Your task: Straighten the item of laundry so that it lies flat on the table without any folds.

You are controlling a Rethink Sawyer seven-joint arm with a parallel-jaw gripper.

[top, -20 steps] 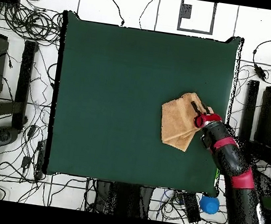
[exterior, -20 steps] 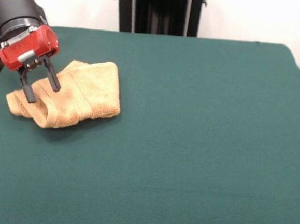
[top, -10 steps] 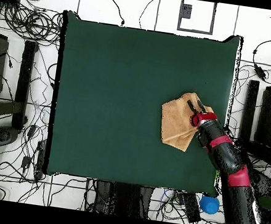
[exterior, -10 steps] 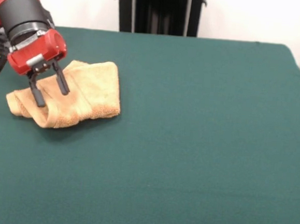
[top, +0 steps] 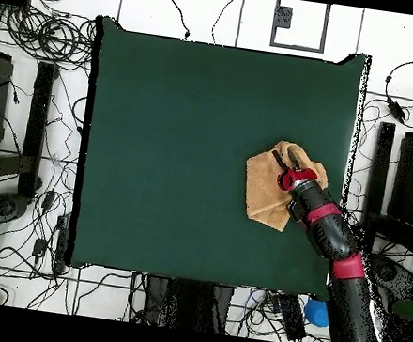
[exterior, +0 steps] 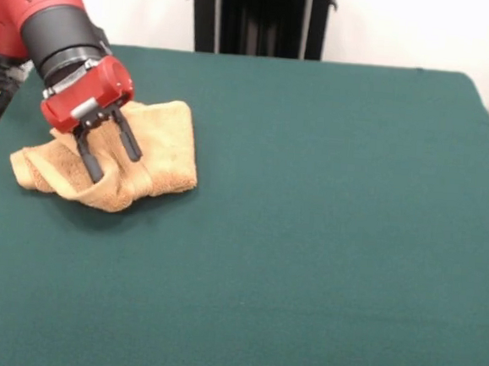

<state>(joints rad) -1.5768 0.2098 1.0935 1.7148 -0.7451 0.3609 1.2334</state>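
Observation:
The item of laundry [exterior: 158, 146] [top: 261, 188] is a golden-tan towel, folded and bunched, lying near the left side of the green table [exterior: 326, 223] [top: 176, 146] in the front view. My gripper [exterior: 112, 162] [top: 281, 166] hangs over the middle of the bunched cloth, open, with its two black fingertips [exterior: 93, 171] down at the towel's surface. Whether they press into the cloth I cannot tell. The red gripper body hides part of the towel's far edge.
A blue ball [top: 315, 313] lies off the table beside the arm's base in the overhead view. Cables and stands ring the table. Wide green felt stretches right of the towel in the front view.
The gripper has moved to the right across the towel, from its left end to its middle, staying open. The towel's left fold looks slightly shifted.

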